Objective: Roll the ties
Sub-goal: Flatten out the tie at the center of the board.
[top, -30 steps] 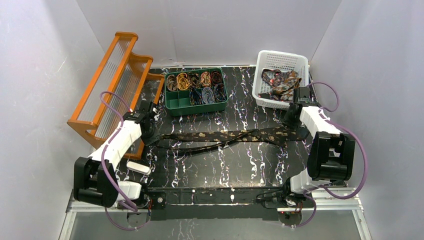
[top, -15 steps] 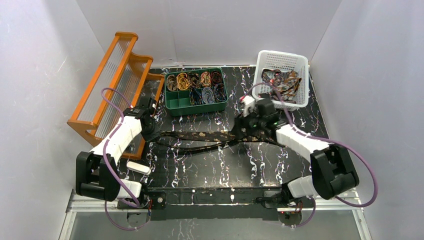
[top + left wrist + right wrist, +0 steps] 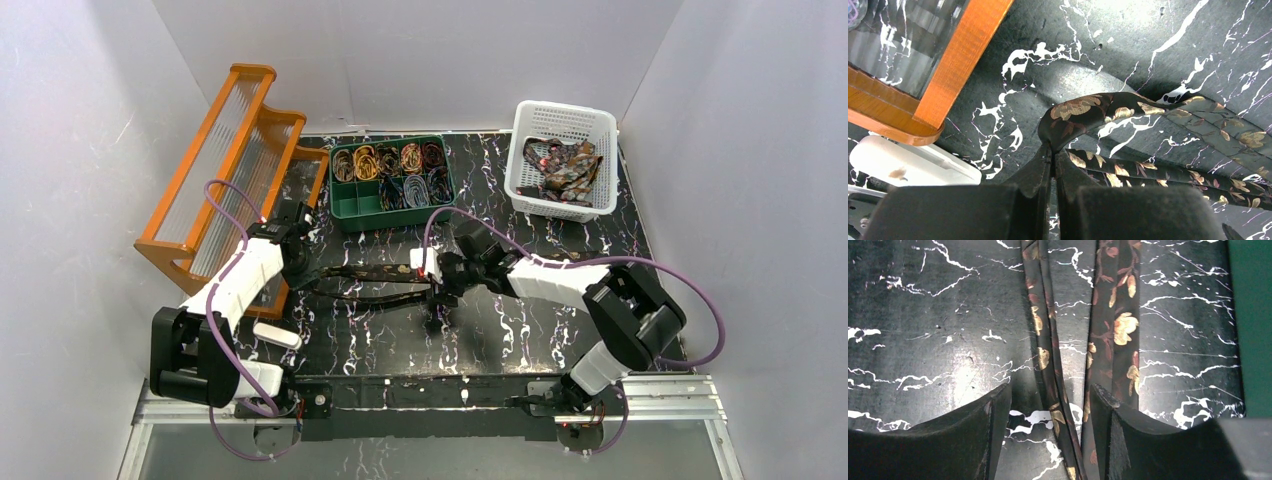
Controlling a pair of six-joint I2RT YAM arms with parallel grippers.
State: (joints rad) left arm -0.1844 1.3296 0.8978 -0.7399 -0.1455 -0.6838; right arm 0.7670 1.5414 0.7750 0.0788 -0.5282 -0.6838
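where it lies doubled on the black marbled table point(image 3: 500, 330), the tie point(image 3: 380, 272) runs as two dark strands with gold flowers, from a fold at the left to about mid-table. the fold point(image 3: 1088, 107) rises in a small loop off the surface.

left gripper point(image 3: 300, 262): jaws clenched on the tie just behind the fold, fingers point(image 3: 1038, 175) pressed together with cloth between. the left arm is raised at the elbow, wrist angled down and in from beside the orange rack point(image 3: 235, 130).

right gripper point(image 3: 437, 278): jaws spread, low over the table, at the strands' right end. in the wrist view the narrow strand point(image 3: 1040, 325) passes between the fingers; the wide strand point(image 3: 1120, 330) runs along the inner edge of one finger point(image 3: 1128, 440), possibly touching, hard to tell. nothing is gripped. the right arm is stretched nearly flat, reaching leftward across the middle of the table.

behind the tie: green tray point(image 3: 345, 215) holding rolled ties point(image 3: 400, 160) in compartments. far right: white basket point(image 3: 555, 205) with loose ties point(image 3: 565, 165) heaped inside.
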